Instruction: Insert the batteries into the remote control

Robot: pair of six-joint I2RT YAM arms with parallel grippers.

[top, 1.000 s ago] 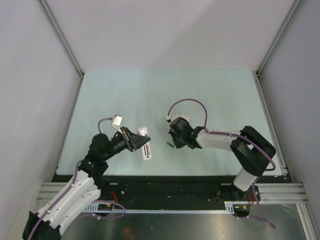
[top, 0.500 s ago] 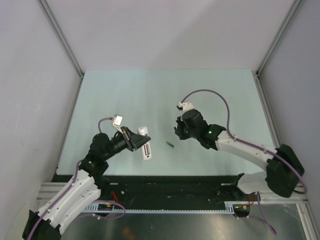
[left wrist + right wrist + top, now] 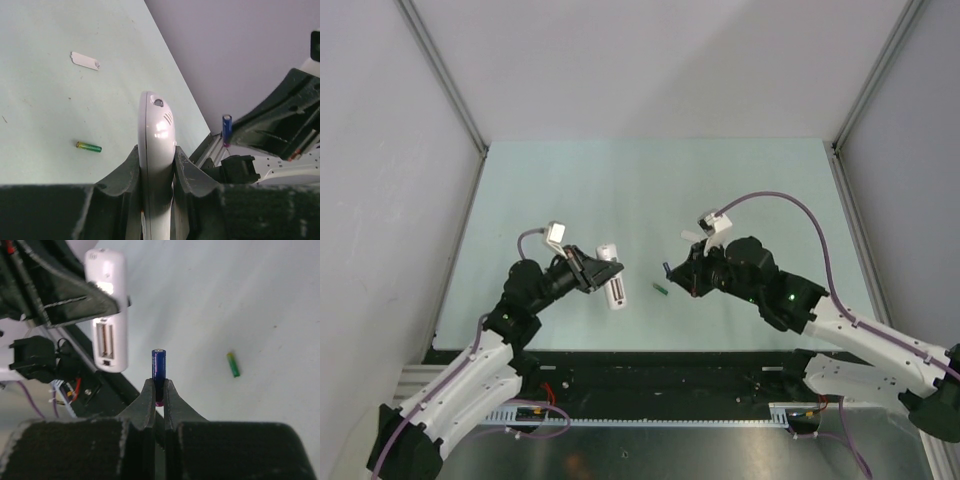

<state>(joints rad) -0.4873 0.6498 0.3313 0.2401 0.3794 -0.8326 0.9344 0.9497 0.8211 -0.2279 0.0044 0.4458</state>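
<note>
- Left jaws: clamped on the sides of the remote control (image 3: pixel 156 125), whose open battery compartment (image 3: pixel 106 342) faces the right jaws.
- Right jaws: pinched on the lower end of the blue battery (image 3: pixel 158 364), which is held upright near the remote control and not touching it.
- Green battery (image 3: pixel 660 288): lying on the bench (image 3: pixel 620 190), between the two sets of jaws.
- Small white plate (image 3: pixel 85 60): flat on the bench, apart from the green battery.

Bright, even lighting; blurred foregrounds
</note>
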